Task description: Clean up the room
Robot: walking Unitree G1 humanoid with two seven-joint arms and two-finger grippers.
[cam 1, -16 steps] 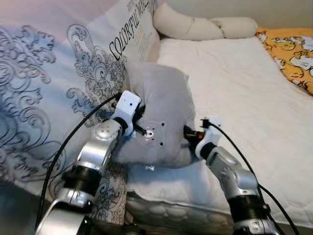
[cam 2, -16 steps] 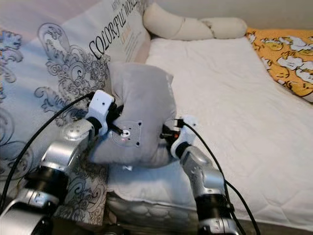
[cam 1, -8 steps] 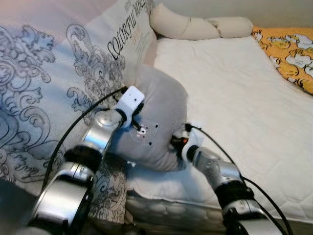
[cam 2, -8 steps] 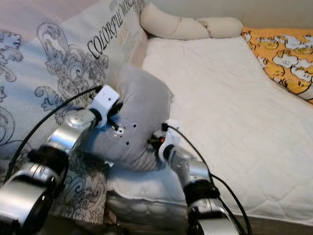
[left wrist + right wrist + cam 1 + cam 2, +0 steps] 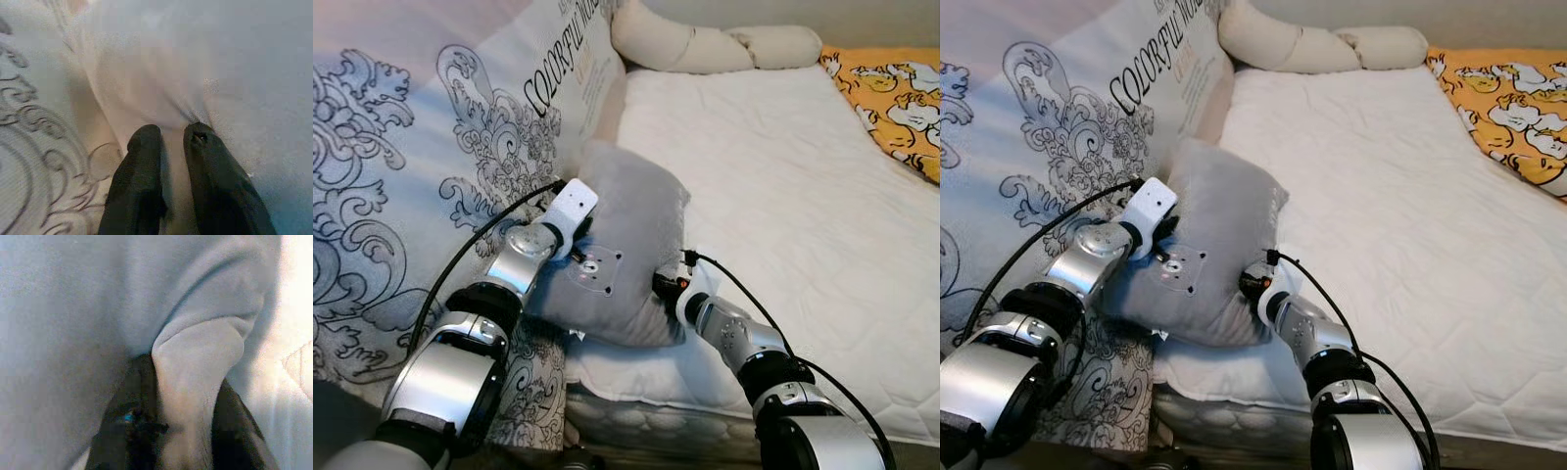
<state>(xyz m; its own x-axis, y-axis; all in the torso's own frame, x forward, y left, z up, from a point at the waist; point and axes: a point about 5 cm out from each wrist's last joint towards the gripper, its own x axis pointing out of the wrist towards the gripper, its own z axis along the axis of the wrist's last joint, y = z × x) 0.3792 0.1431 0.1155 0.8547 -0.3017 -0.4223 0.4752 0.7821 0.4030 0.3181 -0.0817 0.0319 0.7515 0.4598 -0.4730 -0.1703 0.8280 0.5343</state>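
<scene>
Both grippers pinch soft grey plush square pillow (image 5: 631,245) at quilted white mattress's (image 5: 783,196) 8 o'clock corner; left gripper (image 5: 171,134) clamps fabric fold; right gripper (image 5: 183,396) likewise, beside scroll-printed duvet (image 5: 401,176).

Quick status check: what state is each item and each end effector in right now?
Grey plush cushion: tilted on the mattress's near corner, pinched from both sides.
Left end effector: shut on the cushion's fabric.
Right end effector: shut on a cushion fold.
White quilted mattress: bare.
Patterned grey-and-white duvet: heaped along the robot's left.
Cream bolster pillow: lying at the far end.
</scene>
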